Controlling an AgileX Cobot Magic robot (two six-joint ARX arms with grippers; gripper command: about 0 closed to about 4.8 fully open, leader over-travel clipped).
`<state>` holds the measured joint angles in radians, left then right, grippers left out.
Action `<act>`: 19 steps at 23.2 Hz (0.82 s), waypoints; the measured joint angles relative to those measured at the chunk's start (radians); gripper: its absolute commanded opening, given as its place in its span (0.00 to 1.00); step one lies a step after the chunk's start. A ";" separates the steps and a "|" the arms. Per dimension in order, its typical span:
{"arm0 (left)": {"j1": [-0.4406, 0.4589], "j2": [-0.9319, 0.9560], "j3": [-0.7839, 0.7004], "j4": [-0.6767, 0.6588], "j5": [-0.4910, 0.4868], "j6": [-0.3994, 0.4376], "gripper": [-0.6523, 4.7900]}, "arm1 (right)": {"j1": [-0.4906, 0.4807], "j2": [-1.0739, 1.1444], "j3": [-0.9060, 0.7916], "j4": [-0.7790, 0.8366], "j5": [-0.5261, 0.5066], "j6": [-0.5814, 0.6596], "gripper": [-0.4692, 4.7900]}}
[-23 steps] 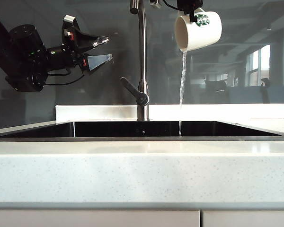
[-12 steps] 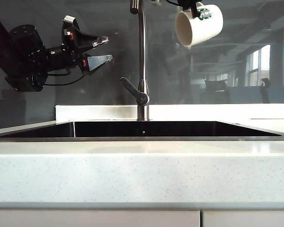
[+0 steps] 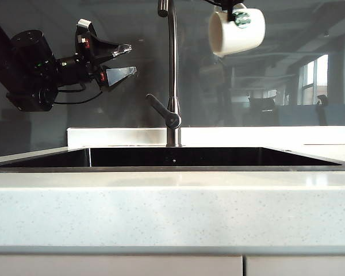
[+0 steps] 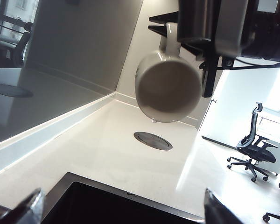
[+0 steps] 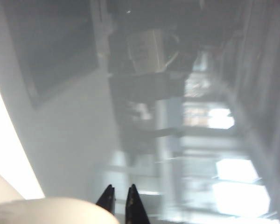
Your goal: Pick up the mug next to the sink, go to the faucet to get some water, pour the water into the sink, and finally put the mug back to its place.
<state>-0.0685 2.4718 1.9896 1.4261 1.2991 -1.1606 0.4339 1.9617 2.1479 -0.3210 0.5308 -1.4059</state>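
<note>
High at the top right of the exterior view, your right gripper (image 3: 234,12) is clamped on the handle of the mug (image 3: 237,32), which hangs tipped on its side with its open mouth facing left and the green logo just under the fingers. No water shows at its lip. Your left wrist view looks into the mug's round open mouth, held above the pale counter (image 4: 107,149). Just left of the mug, you see the faucet (image 3: 172,69) rising from behind the sink (image 3: 172,157), its lever angled out to the left near the base; the mug is above the sink's right half. At the upper left of the exterior view, your left gripper (image 3: 125,60) hangs in the air, well apart from the faucet, jaws spread wide and grasping nothing.
</note>
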 measured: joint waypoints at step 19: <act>0.000 0.000 0.000 0.000 -0.061 -0.022 0.92 | -0.368 -0.034 -0.003 -0.307 -0.737 1.246 0.07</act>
<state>-0.0689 2.4718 1.9900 1.4261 1.2377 -1.1828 0.0662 1.9278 2.1448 -0.6277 -0.2058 -0.1600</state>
